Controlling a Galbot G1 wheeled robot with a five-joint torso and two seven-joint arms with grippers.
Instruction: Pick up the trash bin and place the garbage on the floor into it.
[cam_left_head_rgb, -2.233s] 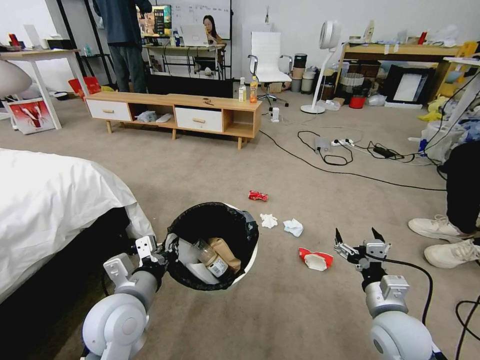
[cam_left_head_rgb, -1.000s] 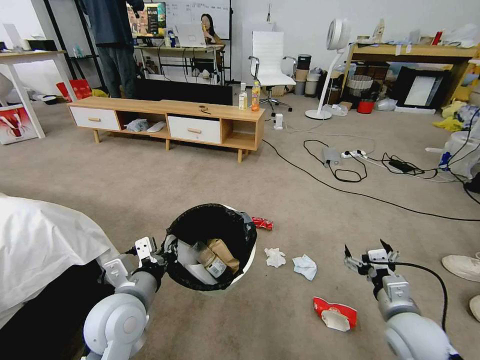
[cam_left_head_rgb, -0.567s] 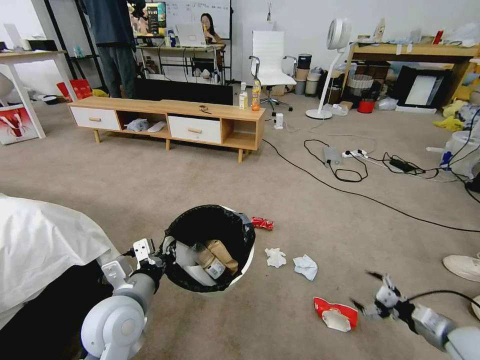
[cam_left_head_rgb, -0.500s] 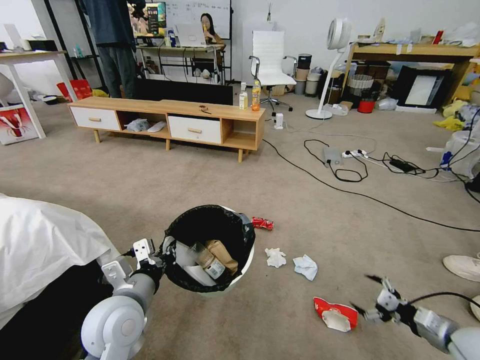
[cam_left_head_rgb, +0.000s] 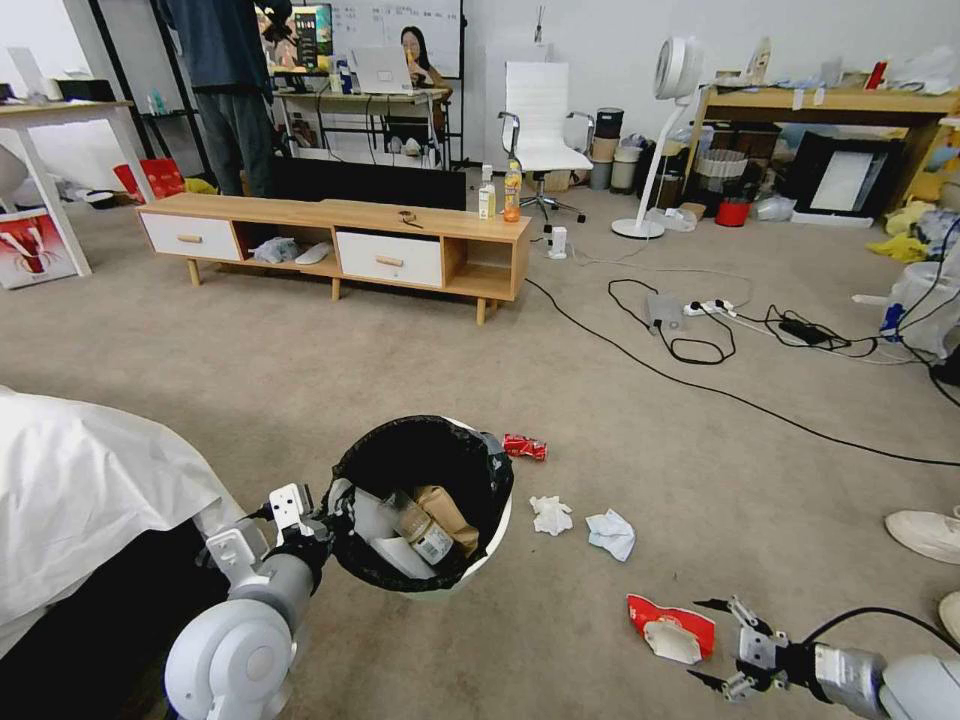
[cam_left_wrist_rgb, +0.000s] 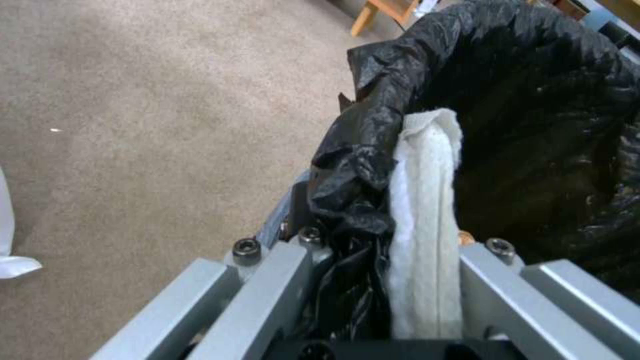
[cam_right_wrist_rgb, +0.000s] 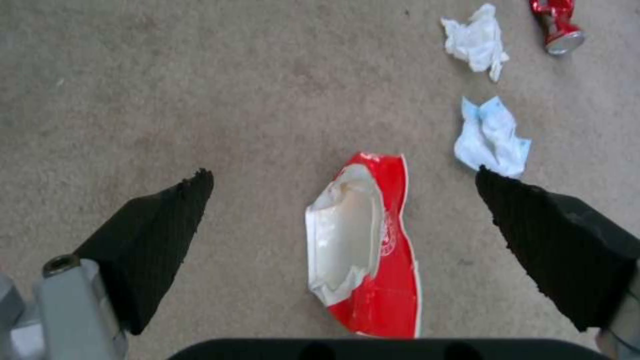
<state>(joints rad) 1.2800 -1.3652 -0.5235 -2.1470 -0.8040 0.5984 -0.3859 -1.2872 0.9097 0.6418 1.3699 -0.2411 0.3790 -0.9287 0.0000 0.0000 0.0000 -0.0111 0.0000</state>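
Right gripper hangs low with its jaws spread wide, facing the flattened red-white paper cup on the floor. Left gripper is clamped on the rim of the trash bin, holding it near the bed. To grasp well, the right should centre the cup between its fingertips and press into the carpet before closing.

no legible text, print on the flattened red-white paper cup too small to read
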